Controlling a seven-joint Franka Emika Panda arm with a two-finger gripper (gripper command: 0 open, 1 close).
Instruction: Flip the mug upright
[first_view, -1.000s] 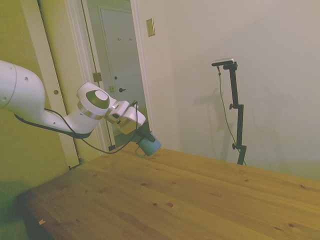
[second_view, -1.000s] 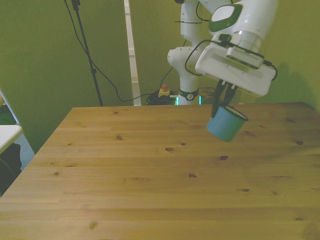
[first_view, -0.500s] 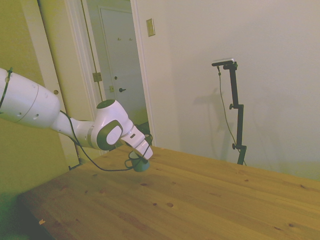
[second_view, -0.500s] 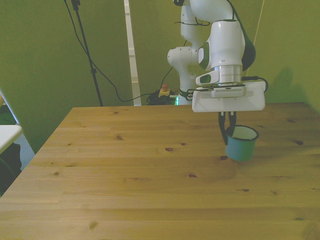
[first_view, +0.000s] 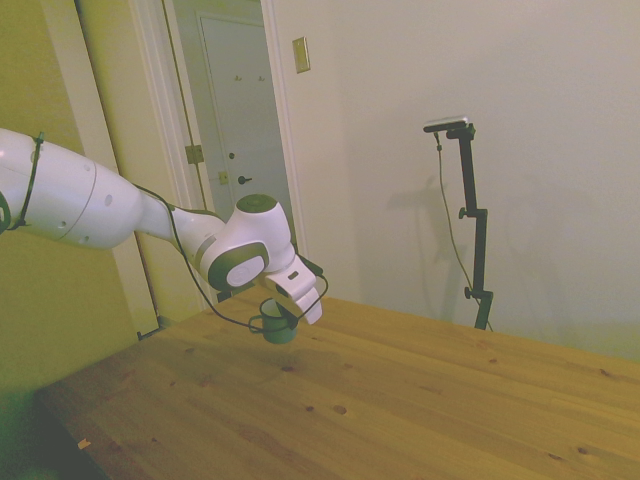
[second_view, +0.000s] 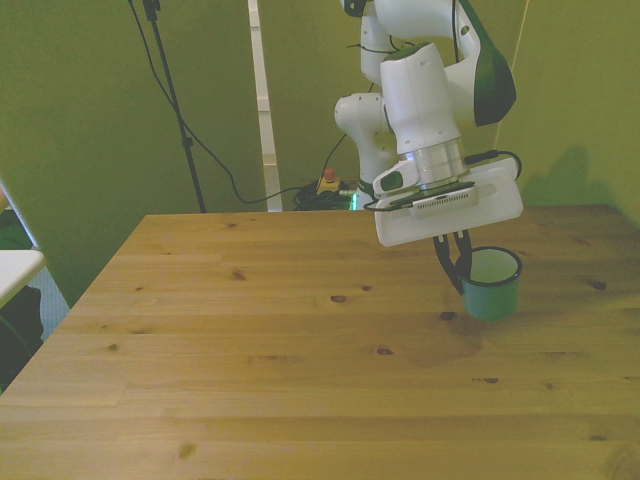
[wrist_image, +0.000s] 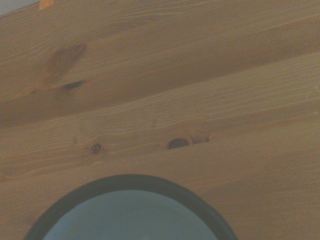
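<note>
Mug upright, gripper at rim.

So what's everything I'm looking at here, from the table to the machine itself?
mug: one, teal-blue with a pale inside, held upright with its mouth up just above the table, toward the front view's right.
table: one, light knotty wood, filling the lower part of both room views; the wrist view shows its grain and the mug's dark rim from close by.
door: one, white, seen through a doorway beyond the table in the side view.
wall plate: one, pale, on the white wall beside the doorway.
cables: several, dark, trailing down by the green wall in the front view.
arm: one, white, reaching down over the mug.
tool: one, dark fingers shut on the mug's rim.
</note>
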